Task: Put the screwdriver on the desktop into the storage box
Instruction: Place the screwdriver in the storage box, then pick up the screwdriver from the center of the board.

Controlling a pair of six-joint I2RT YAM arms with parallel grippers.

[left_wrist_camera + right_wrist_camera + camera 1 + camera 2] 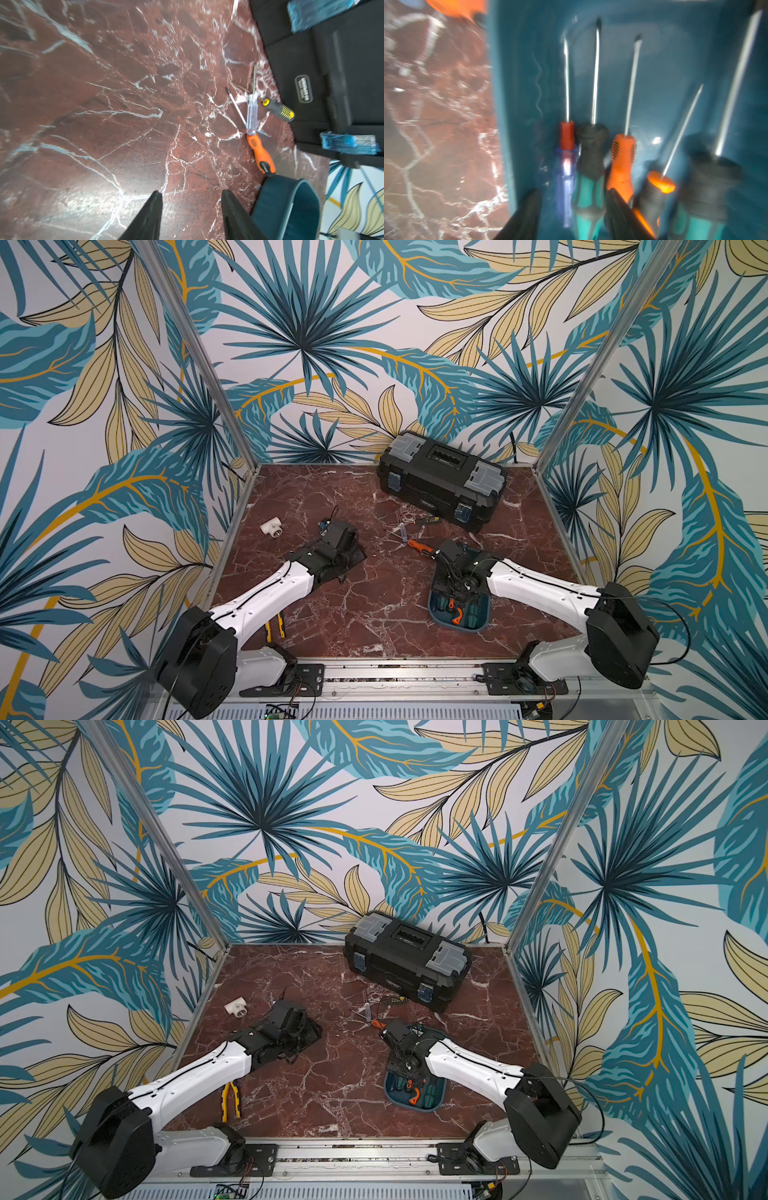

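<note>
Three screwdrivers lie on the desktop (332,614) just beyond the storage box (457,627): an orange-handled screwdriver (417,547) (260,153), a clear-handled one (251,112) and a black-and-yellow one (280,110). My right gripper (574,191) hangs open inside the teal box (517,83). Below its jaws lie a blue clear-handled screwdriver (566,166) and a teal-and-black one (591,166), and several more lie beside them. My left gripper (191,192) is open and empty low over bare marble, left of the box (286,207).
A black toolbox (440,477) with grey latches stands at the back, close behind the loose screwdrivers. A white pipe tee (272,527) sits at the left. Yellow pliers (230,1100) lie near the front under the left arm. Aluminium posts stand at the back corners.
</note>
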